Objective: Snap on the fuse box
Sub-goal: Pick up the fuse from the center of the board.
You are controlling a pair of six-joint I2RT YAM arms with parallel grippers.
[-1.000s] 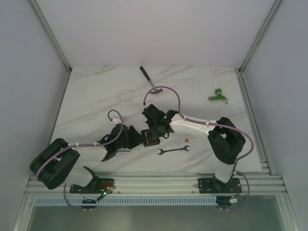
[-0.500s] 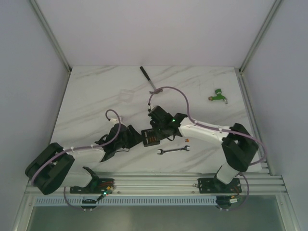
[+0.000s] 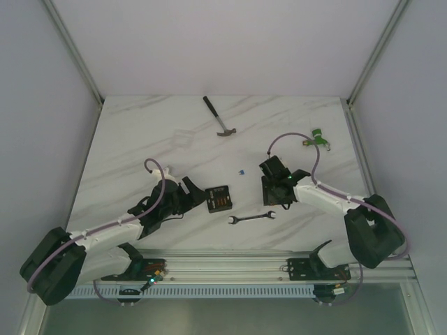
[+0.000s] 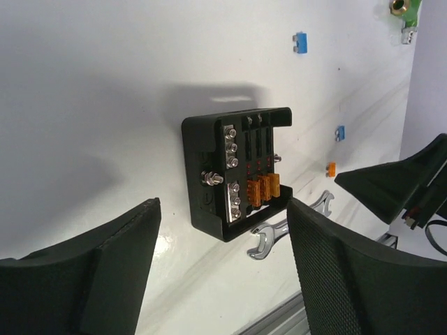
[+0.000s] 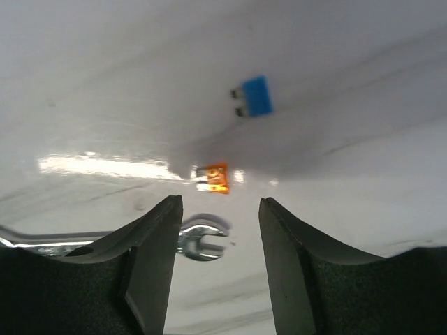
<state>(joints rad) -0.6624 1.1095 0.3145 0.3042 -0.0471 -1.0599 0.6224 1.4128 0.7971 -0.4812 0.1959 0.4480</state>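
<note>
Ahead of your left gripper [image 4: 222, 206], fingers apart and empty, the fuse box [image 4: 236, 167] lies free on the table [image 4: 84, 84], fuses exposed. Judged: the snap is not yet made, so you must seat a cover squarely. Your right gripper [image 5: 220, 202], also parted and empty, shows a wrench [image 5: 199, 241] between its fingers. Beyond the tips lie a blue fuse [image 5: 255, 96] and an orange fuse [image 5: 211, 176], the latter not found from overhead.

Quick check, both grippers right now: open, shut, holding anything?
Left gripper: open, holding nothing; the fuse box sits free ahead of it.
Right gripper: open, holding nothing.
</note>
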